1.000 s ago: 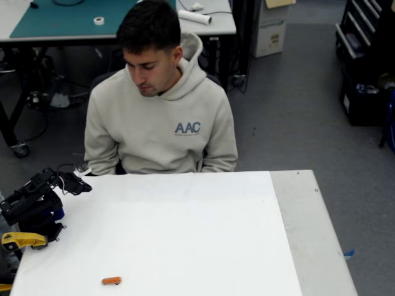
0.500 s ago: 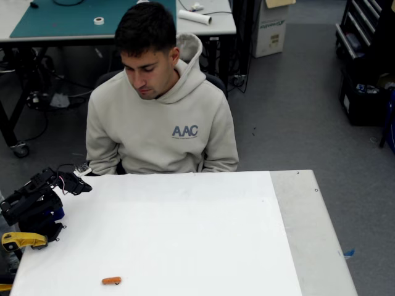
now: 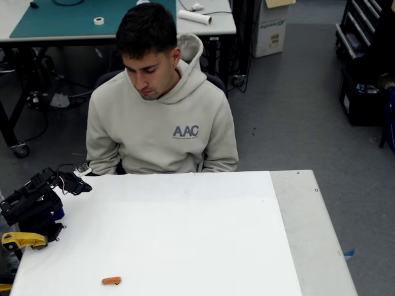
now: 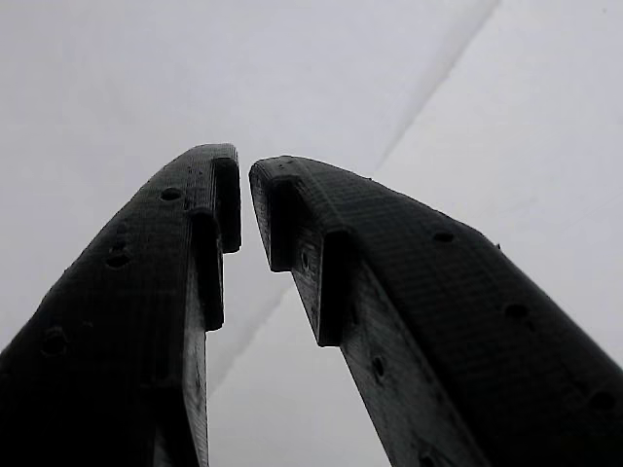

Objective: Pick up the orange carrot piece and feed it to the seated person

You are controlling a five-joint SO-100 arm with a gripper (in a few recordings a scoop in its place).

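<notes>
Fixed view first: we see our black two-finger claw (image 3: 77, 183) folded at the left edge of the white table (image 3: 185, 234), its tip pointing right toward the table's far-left corner. From this angle we cannot make out the gap between its jaws. The tiny bright orange carrot piece with rounded ends (image 3: 112, 280) lies flat on the table, well apart from the claw, toward the near edge and a little right of it. Nothing touches or crowds it. The seated person in a light beige hooded sweatshirt with blue lettering (image 3: 162, 117) sits behind the far edge of the table, to the right of the claw and beyond it, head bent down. A yellow tool handle (image 3: 23, 239) sits nearer the camera than the claw, at the table's left edge.

Wrist view next: our claw (image 4: 244, 177) fills the lower frame, two dark textured fingers (image 4: 185, 253) whose tips stand almost together, with only a narrow slit between them and nothing pinched. Beyond them we see only pale surface.

We judge the carrot piece light, stiff and fairly smooth, so it could roll or squirt out under a skewed squeeze. We would spread the jaws, come down over its middle, and close across the short width with both tips touching the table.
</notes>
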